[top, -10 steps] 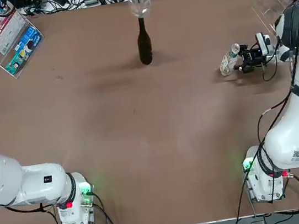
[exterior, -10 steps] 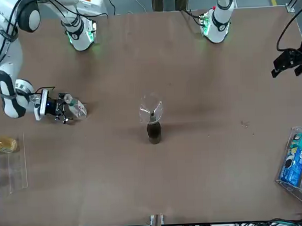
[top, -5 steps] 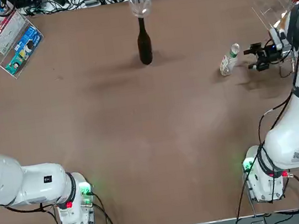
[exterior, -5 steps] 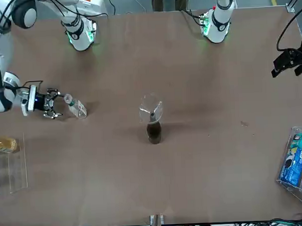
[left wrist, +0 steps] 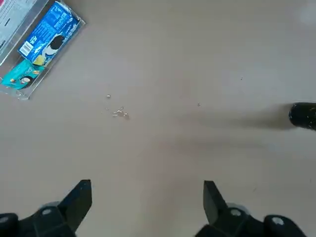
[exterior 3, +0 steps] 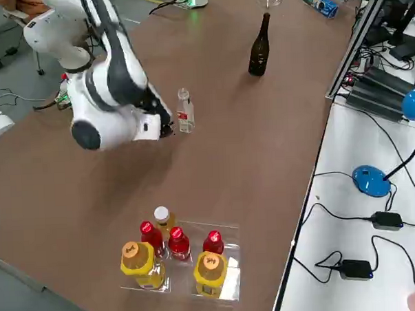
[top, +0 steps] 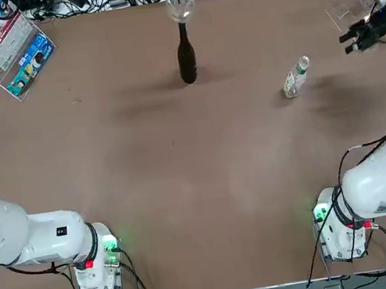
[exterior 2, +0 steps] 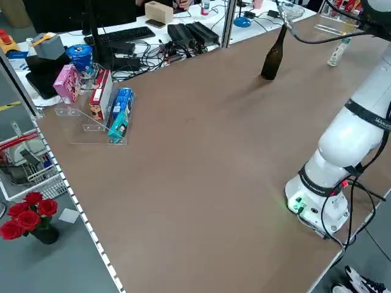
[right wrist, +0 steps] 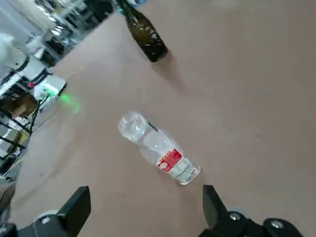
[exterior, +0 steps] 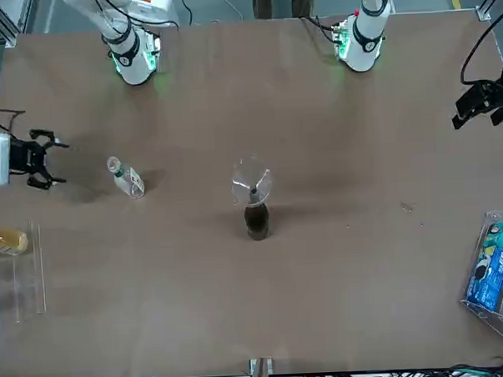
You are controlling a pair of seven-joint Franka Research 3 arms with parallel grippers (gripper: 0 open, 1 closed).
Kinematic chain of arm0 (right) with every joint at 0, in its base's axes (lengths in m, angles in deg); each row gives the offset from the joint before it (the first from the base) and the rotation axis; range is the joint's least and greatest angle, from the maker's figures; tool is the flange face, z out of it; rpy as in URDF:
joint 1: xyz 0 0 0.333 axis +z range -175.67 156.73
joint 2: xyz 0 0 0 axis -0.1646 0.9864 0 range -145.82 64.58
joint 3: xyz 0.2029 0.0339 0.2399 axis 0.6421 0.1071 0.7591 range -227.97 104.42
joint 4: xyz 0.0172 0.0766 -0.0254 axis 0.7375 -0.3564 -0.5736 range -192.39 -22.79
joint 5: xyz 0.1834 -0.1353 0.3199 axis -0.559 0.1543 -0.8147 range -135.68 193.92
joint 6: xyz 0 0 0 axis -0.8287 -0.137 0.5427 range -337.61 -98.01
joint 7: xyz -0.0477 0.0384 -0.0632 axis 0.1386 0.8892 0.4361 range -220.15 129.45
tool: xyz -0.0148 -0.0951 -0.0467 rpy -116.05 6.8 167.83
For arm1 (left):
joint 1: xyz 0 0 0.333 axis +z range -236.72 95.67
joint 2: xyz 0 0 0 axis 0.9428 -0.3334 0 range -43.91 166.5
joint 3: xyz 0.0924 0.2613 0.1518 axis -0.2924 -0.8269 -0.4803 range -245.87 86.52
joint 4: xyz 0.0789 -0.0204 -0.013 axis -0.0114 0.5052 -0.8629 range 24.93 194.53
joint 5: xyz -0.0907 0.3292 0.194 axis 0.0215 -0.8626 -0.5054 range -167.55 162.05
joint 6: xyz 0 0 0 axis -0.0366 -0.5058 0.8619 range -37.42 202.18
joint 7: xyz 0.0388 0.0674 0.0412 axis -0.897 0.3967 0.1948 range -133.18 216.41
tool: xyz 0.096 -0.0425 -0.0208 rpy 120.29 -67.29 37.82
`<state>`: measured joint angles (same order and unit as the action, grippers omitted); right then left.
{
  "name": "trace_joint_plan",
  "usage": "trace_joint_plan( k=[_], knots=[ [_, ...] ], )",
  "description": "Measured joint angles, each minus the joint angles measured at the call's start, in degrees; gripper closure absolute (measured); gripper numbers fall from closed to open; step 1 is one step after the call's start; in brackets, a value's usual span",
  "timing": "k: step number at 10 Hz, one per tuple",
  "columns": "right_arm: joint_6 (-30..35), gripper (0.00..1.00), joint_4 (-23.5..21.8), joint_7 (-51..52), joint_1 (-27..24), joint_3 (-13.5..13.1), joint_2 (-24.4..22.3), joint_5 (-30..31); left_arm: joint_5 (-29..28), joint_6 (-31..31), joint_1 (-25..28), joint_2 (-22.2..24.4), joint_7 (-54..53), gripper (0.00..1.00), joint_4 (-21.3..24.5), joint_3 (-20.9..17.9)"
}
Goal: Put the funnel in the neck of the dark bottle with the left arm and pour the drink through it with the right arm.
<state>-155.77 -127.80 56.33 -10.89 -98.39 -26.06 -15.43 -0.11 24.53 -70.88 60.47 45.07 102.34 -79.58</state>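
Clear funnel, seated at the mouth of the dark bottle, upright, far mid-tabletop. Drink: standing toward the right, red-and-white label, no brand legible. Right tool: open, beside it, apart. Left tool: open, idle, left side. Step, judged: pour apparently finished; next, right arm parks.

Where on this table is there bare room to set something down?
The widest patch runs from the dark bottle back to the arm bases; another lies between that bottle and the snack bin. It is crowded at the right, where the right gripper hovers near the drink and bottle tray.
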Motion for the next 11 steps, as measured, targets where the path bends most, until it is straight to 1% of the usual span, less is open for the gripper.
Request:
trace_joint_plan(
  k=[1,2,3,4,5,6,9,11],
  knots=[
    [-0.55,0.00,2.85,-10.22,0.18,1.82,-4.03,4.41,0.00,0.00,0.10,0.00,0.01,0.00,-0.17,-0.06],
    [-0.63,0.00,6.24,-20.08,0.31,4.20,-6.99,8.76,0.00,0.00,0.26,0.02,-0.09,0.00,-0.74,-0.24],
    [-0.63,0.00,9.41,-29.72,0.41,7.05,-9.05,13.08,-0.03,0.00,0.38,0.04,-0.14,0.00,-1.38,-1.04],
    [-0.63,0.00,11.76,-39.17,0.51,10.08,-10.86,17.60,-0.03,0.05,0.43,0.05,-0.31,0.00,-2.06,-2.81],
    [-0.63,0.00,12.80,-47.24,0.58,12.91,-12.75,21.38,-0.03,0.04,0.46,0.08,-1.01,0.00,-3.05,-4.10],
    [-0.63,0.00,13.10,-54.91,0.60,15.50,-14.64,24.62,-0.03,0.03,0.43,0.06,-1.23,0.00,-3.41,-4.42],
    [-0.42,0.00,13.88,-76.35,0.60,23.29,-19.61,34.77,-0.04,0.03,-0.50,-0.23,-1.23,0.00,-3.42,-3.76],
    [1.40,0.00,15.23,-85.60,0.39,26.35,-21.61,38.50,-0.04,-0.02,-0.51,-0.27,-1.23,0.00,-3.42,-3.03]
  ],
)
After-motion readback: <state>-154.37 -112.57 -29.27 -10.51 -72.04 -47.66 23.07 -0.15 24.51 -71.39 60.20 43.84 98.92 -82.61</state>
